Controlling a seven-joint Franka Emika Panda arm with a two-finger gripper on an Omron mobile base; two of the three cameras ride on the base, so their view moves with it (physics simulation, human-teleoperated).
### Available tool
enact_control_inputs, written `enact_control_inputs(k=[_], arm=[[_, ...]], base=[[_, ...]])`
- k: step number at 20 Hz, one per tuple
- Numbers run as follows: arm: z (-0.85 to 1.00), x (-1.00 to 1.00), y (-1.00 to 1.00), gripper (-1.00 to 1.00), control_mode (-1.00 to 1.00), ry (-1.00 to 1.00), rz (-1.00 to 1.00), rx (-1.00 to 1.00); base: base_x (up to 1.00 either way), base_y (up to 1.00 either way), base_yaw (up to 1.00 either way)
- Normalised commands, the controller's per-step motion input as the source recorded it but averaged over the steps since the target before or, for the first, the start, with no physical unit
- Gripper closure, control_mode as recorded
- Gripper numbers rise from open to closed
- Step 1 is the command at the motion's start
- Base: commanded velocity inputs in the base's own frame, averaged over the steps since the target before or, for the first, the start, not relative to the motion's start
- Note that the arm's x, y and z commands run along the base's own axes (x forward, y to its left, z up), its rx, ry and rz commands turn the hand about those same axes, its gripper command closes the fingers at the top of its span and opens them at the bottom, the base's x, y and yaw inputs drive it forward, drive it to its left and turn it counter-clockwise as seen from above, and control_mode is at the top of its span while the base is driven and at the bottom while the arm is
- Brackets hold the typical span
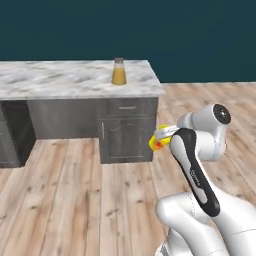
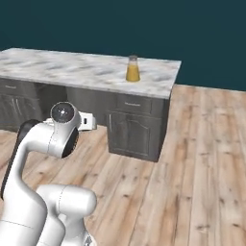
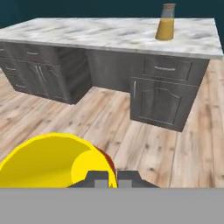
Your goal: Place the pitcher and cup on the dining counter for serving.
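One pitcher (image 1: 119,72) stands near the end of the marble worktop (image 1: 60,80) while the robot's jaws, clamped on the yellow cup (image 3: 52,162), hang above the wooden floor (image 1: 75,200).

Light wooden plank flooring (image 1: 75,200) ran across the room, its boards pale with brown grain. Dark grey wood-grain cabinets (image 3: 159,94) stood on it — one drawer above a single panelled door at the end, with what seemed an open recess beside them. Behind, a plain deep-teal wall (image 2: 120,24) closed the scene.
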Motion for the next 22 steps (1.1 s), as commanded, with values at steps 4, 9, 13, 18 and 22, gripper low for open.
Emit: enact_control_inputs(k=[4,9,13,18,22], arm=[[0.0,0.0,0.0,1.0,1.0,0.0,0.0,0.0],[0.0,0.0,0.0,1.0,1.0,0.0,0.0,0.0],[0.0,0.0,0.0,1.0,1.0,0.0,0.0,0.0],[0.0,0.0,0.0,1.0,1.0,0.0,0.0,0.0],[0.0,0.0,0.0,1.0,1.0,0.0,0.0,0.0]], base=[[1.0,0.81,0.13],[1.0,0.89,-0.1],[1.0,0.73,-0.28],[1.0,0.34,-0.23],[0.99,0.0,-0.07]])
